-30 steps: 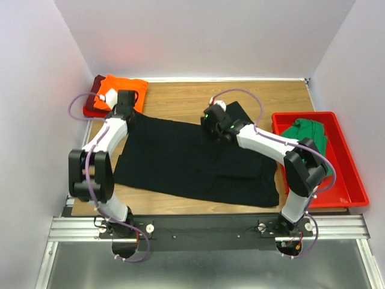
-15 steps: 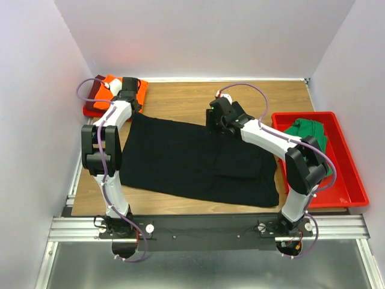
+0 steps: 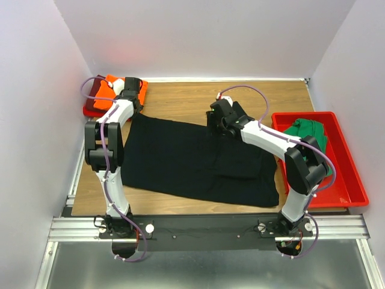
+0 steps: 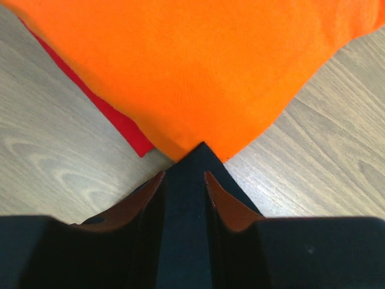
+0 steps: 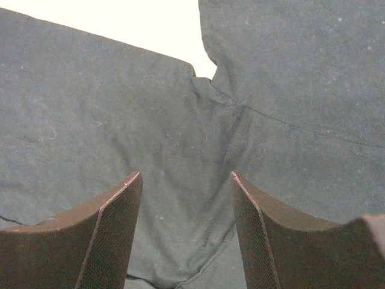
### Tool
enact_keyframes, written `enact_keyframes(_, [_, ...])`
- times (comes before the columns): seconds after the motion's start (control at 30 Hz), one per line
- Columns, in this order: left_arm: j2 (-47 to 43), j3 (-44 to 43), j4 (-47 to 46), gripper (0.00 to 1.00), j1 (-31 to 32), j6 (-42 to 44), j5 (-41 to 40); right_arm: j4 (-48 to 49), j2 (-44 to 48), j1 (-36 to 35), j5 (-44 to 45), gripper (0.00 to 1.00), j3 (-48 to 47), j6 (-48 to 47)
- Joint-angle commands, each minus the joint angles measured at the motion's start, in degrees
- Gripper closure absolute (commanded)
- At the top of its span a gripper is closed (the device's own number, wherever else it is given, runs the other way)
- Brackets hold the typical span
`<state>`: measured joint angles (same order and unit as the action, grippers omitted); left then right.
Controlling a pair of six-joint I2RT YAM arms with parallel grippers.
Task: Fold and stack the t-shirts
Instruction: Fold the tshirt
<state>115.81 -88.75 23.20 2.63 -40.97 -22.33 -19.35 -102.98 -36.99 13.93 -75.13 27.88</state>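
Cloth work: holds partly open left gripper over black shirt corner, upper left by orange shirt, to stretch flat; holds right gripper jaws apart over sleeve seam, ready.

The folded stack lies behind-left of the spread t-shirt; right of it, the bin holds a bunched t-shirt.
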Motion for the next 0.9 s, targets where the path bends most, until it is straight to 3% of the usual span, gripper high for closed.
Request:
enact_keyframes(0.0, [2.1,-2.3,-0.1,0.62,-0.1,1.2,-1.1,0.8,0.9,0.4,1.3,0.33,1.2,-0.4])
enact_keyframes(0.87, [6.1,-7.2,0.4,0.67,0.1,1.9,-0.5,1.9,0.9,1.0,1.1,0.35,2.5,0.3])
